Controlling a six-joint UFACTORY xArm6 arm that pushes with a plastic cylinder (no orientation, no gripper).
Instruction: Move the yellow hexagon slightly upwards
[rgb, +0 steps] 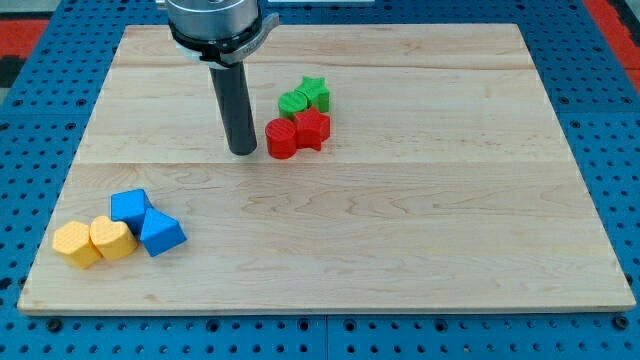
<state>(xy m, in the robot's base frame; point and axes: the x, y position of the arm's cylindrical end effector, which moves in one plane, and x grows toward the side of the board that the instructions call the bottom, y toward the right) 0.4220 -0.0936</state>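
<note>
Just at nine o'clock of the red cylinder (281, 139), my tip (242, 151) is seen, nothing held. The yellow hexagon (75, 243) lies flat, touched by the yellow heart (111, 238).

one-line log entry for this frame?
tip: left of red blocks | yellow hexagon: bottom-left, untouched | push: not begun

I'm working in what looks like a robotics lab bench setup, not a home or shop. The pale wooden board (330, 240) lies on a blue perforated base (30, 120) studded with a regular grid of holes, the sort of mounting plate used for fixing test equipment. At the view's top corners I see a red patterned surface (40, 20). A metal arm mount (215, 25) carries a straight dark rod (236, 105) down to the board.
</note>
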